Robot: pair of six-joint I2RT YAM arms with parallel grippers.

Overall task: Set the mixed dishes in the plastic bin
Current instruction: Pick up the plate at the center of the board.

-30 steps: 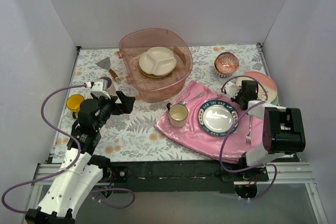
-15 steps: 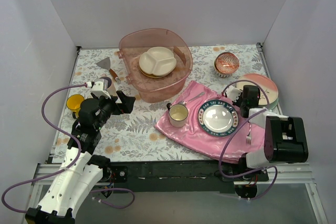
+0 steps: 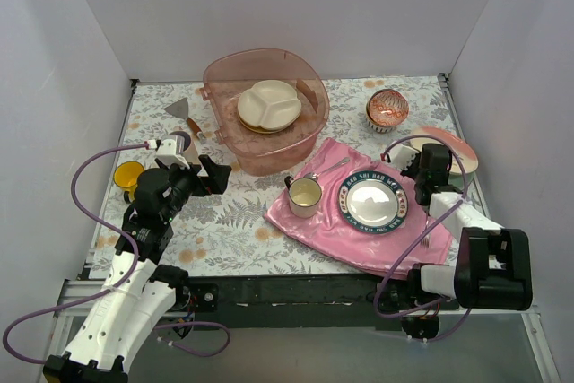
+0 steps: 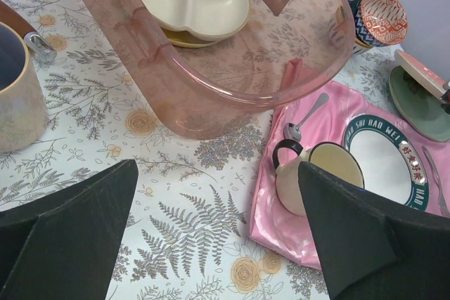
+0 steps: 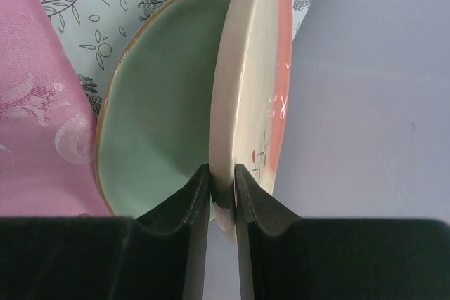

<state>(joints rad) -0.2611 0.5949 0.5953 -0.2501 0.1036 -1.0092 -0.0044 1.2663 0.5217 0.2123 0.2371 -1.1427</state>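
At 9 o'clock the left gripper [image 3: 213, 177] is hanging, jaws wide apart. Toward 12 the plastic bin [image 3: 260, 159] is sitting — the cream divided plate [image 3: 269, 103] lying inside. At 3 o'clock the right gripper [image 5: 222, 186] is clamping the rim of the peach plate [image 5: 249, 82], holding it tilted over the mint-green plate [image 5: 151, 110].

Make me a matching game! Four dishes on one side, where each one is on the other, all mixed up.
1. cream divided plate
2. peach plate
3. yellow mug
4. cream cup

A. on the pink cloth
B. inside the plastic bin
C. pinched by the right gripper
D. near the table's left edge

Pairs: 1-B, 2-C, 3-D, 4-A
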